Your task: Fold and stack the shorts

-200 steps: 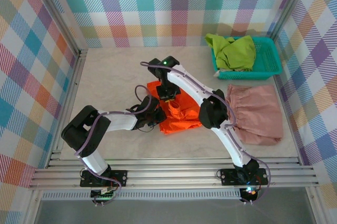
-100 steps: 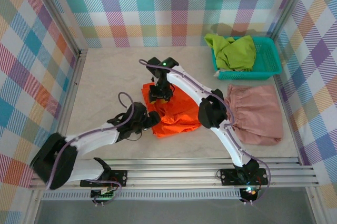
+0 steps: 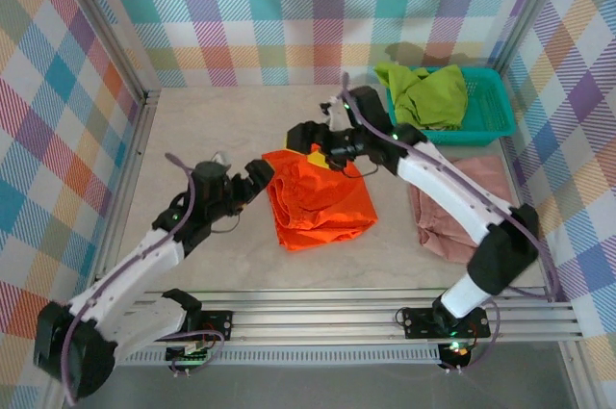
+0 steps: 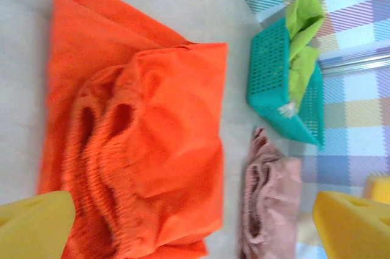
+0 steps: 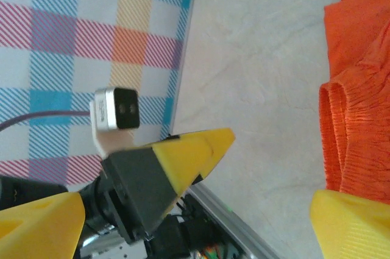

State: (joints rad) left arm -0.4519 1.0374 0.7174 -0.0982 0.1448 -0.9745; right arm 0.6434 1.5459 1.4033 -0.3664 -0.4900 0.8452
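Both arms reach high over the pale surface (image 3: 212,130), left pincer (image 3: 255,178) and right pincer (image 3: 301,138) spread wide and empty at the folded orange shorts (image 3: 322,202) (pink shorts (image 3: 448,221) alongside, green shorts (image 3: 428,93) in a teal basket (image 3: 489,128)), inside plaid walls (image 3: 289,14).

Pale marbled table (image 3: 212,130), orange shorts (image 3: 322,202) at centre, pink shorts (image 3: 438,226) right, teal basket (image 3: 489,113) far corner
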